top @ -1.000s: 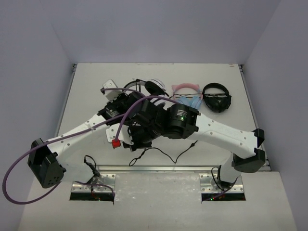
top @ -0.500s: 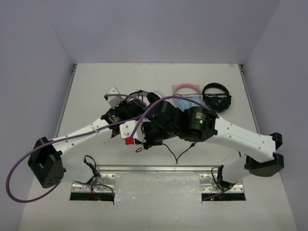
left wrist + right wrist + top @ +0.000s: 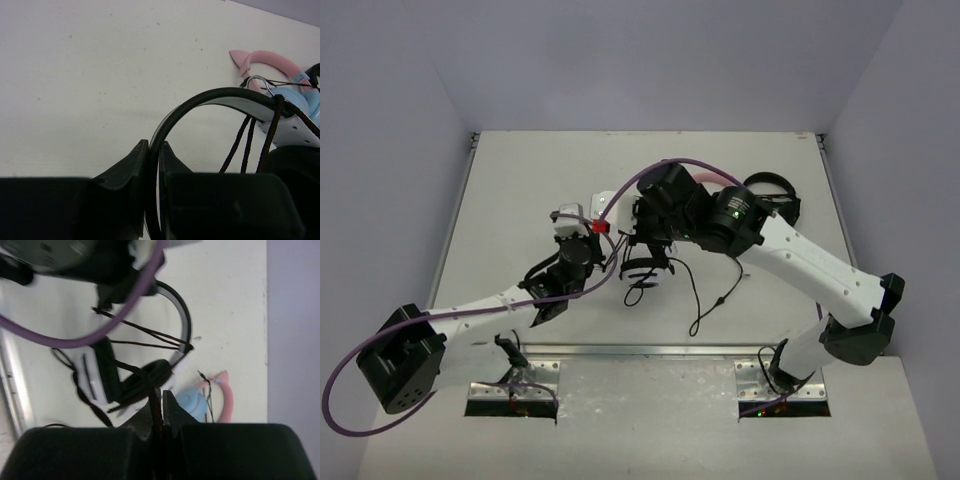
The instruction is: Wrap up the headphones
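The white headphones [image 3: 642, 268] with black cushions hang between both grippers at mid-table. My left gripper [image 3: 152, 150] is shut on their black-and-white headband [image 3: 225, 96]; in the top view it [image 3: 608, 264] sits just left of the headset. My right gripper [image 3: 161, 402] is shut on the thin black cable [image 3: 150, 382], just above an ear cup [image 3: 95, 375]; from above it [image 3: 654, 238] is over the headset. Two or three cable strands run taut across the headband [image 3: 182, 315]. The loose cable end [image 3: 705, 305] trails on the table to the near right.
Pink-and-blue cat-ear headphones [image 3: 270, 61] lie just beyond the headset, also in the right wrist view [image 3: 225, 395]. All-black headphones [image 3: 775, 200] lie at the back right, partly under my right arm. A purple hose [image 3: 470, 305] runs along the left arm.
The left arm has drawn back toward the near edge with the headband. The right arm has swung toward the far side and now stands above the headset, with the cable pulled across it.
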